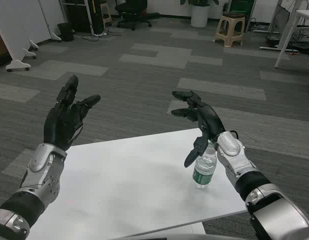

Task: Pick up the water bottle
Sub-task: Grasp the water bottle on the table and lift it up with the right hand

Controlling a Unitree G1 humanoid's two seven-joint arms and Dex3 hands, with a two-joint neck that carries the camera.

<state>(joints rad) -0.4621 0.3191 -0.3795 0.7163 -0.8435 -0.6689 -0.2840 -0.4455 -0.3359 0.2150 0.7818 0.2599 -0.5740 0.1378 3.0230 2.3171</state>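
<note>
Bottle (pixel 205 170), one, upright beneath empty right hand (pixel 202 122); left hand (pixel 64 120) raised.

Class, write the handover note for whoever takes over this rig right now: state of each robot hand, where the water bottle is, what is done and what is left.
Left robot hand: raised over the table's left far edge, fingers apart, holding nothing.
Right robot hand: raised above the water bottle, fingers spread, holding nothing; no grip on the bottle shows.
Water bottle: upright on the white table, near its right edge, green label, partly behind the right hand's lower finger.
Done: nothing yet; the bottle stands on the table.
Left: bring the right hand down around the bottle, close on it, lift.
</note>
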